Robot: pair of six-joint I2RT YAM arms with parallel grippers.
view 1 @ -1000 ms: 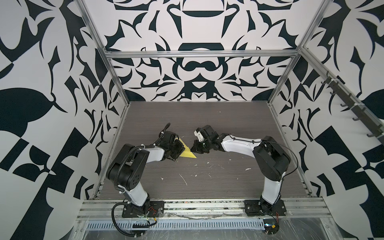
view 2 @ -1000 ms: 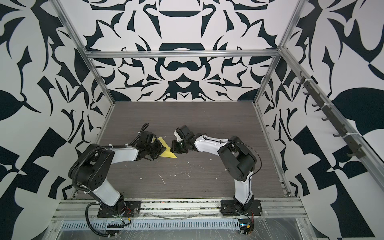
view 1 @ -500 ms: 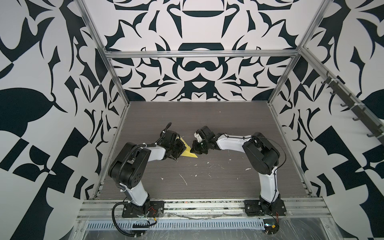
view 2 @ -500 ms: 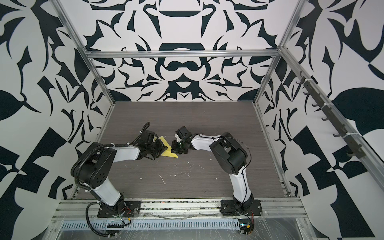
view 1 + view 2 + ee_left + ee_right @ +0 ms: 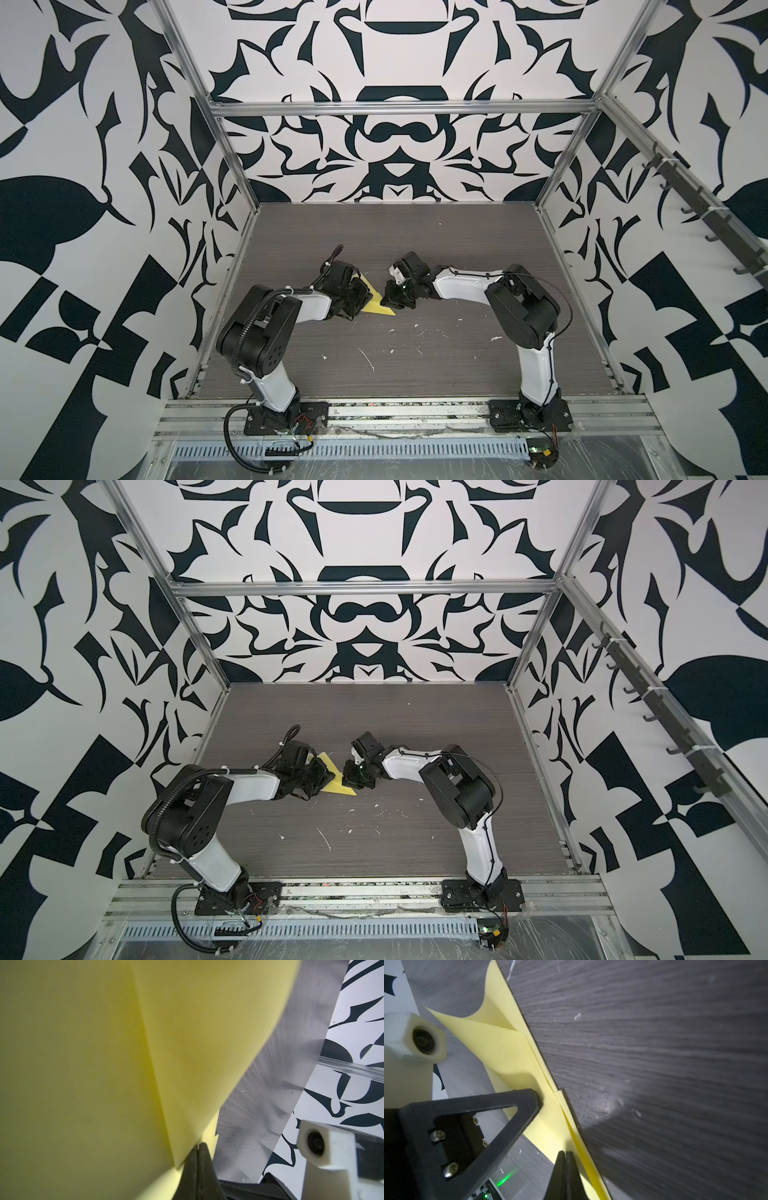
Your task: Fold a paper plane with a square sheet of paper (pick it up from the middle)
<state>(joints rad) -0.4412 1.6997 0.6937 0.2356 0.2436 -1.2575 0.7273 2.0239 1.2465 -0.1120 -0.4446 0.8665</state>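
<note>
Creased paper aims its long axis and tip at the right gripper, which is closed and pressing on it. Opposite, the left gripper pinches a flap.

Far counter: bare from wall to wall, open to a tool.
Centre: left tool and right tool stand tip to tip over the square sheet of paper; there is no passage between them.
Near counter: open between the two arm bases, with only white flecks lying there.
Sides: patterned walls and frame posts hem the counter in; the left arm's elbow crowds the left edge.
</note>
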